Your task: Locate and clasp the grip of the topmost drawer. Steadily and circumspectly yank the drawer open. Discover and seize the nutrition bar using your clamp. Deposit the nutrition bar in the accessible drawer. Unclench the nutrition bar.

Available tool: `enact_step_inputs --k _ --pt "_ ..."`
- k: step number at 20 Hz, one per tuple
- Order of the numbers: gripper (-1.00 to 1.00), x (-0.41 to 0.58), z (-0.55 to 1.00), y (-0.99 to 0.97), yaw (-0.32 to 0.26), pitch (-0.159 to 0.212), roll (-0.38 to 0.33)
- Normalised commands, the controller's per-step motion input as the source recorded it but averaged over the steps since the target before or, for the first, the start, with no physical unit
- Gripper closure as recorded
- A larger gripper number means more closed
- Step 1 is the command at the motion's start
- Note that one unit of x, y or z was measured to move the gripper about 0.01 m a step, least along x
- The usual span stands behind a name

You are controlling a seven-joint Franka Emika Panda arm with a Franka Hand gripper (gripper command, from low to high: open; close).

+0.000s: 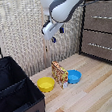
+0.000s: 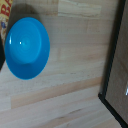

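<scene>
The dark brown dresser stands at the exterior view's right. Its topmost drawer is shut, with a silver bar handle. The nutrition bar, a yellow-orange speckled packet, stands upright on the wooden table between two bowls; a corner of it shows in the wrist view. My gripper hangs high above the bowls, well away from the drawer towards the exterior view's left. Its dark fingers are spread and hold nothing. A fingertip shows at the wrist view's left edge.
A yellow bowl and a blue bowl flank the bar. A like drawer lies below the top one. A black bin stands at the exterior view's left. The dresser's dark edge shows in the wrist view.
</scene>
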Motion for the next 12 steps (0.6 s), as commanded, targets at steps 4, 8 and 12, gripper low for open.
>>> enact_step_inputs --k 4,8,12 --pt "-1.0 0.286 0.35 0.36 -0.069 0.017 -0.328" --pt "-1.0 0.176 0.47 0.32 -0.149 0.0 -0.276" --pt "-1.0 0.144 0.44 0.24 -0.16 0.0 -0.283"
